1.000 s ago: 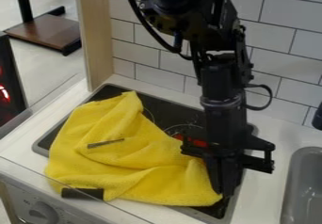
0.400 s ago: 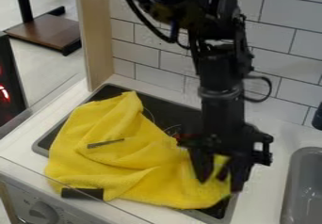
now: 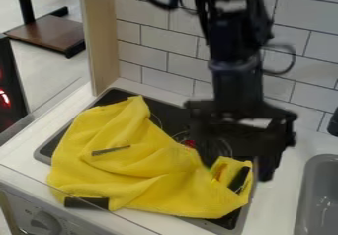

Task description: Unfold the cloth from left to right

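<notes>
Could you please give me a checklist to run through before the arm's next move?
1. Pincer open: ok, its fingers stand apart.
2. Yellow cloth free of its grip: ok.
3. Cloth lying flat: not ok, folds run across it.
4. Pincer at the cloth's right end: ok.
5. Fingertips clear of the fabric: cannot tell for the left-hand one in the view.
6. Cloth clear of the sink: ok.
</notes>
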